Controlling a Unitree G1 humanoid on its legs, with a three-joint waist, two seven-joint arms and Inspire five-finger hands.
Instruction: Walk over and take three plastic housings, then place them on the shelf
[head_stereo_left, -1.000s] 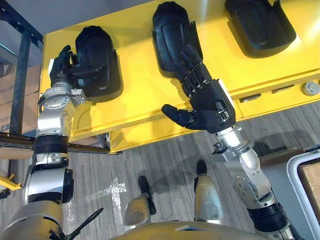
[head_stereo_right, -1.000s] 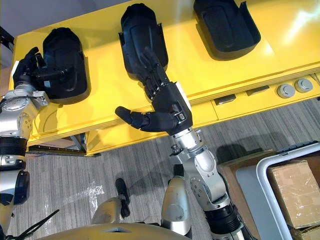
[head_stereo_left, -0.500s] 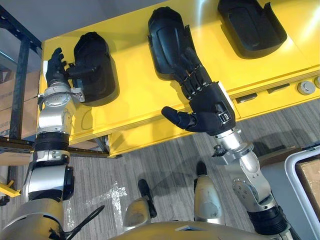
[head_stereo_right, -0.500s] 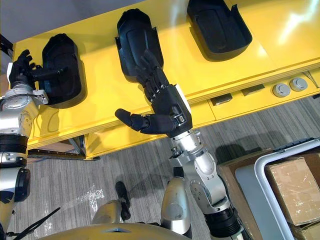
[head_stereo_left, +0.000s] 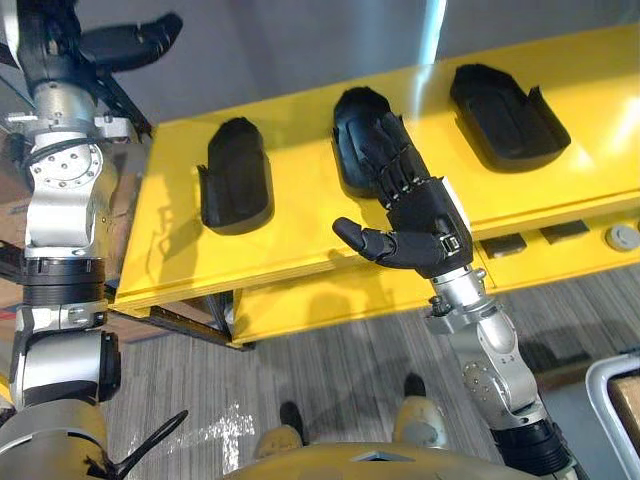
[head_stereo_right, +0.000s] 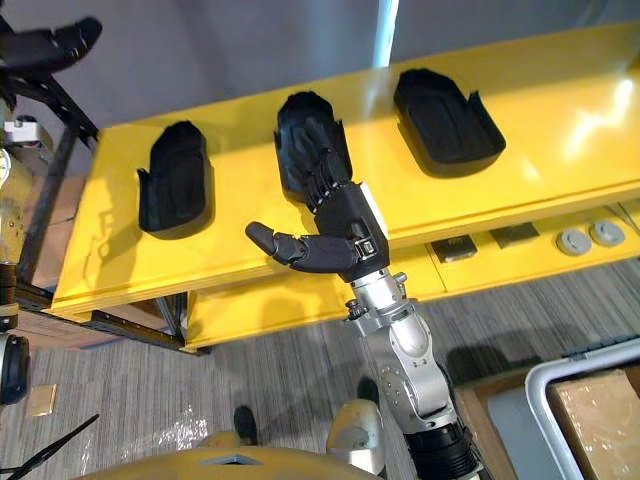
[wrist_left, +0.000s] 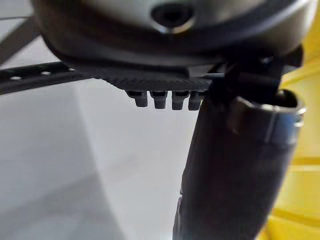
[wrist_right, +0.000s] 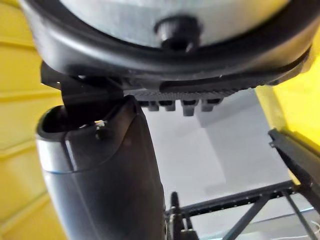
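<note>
My right hand (head_stereo_left: 415, 235) sits at the centre of the frame with fingers straight and thumb spread wide, holding nothing, laid over the near end of the middle housing (head_stereo_left: 358, 130). My left hand (head_stereo_left: 105, 45), upper left, is lifted well off the yellow table (head_stereo_left: 290, 240), fingers loosely extended and empty. Three housings lie spaced in a row, left housing (head_stereo_left: 236, 180) and right housing (head_stereo_left: 505, 118) apart, long axes running near-to-far, rounded ends toward the top.
</note>
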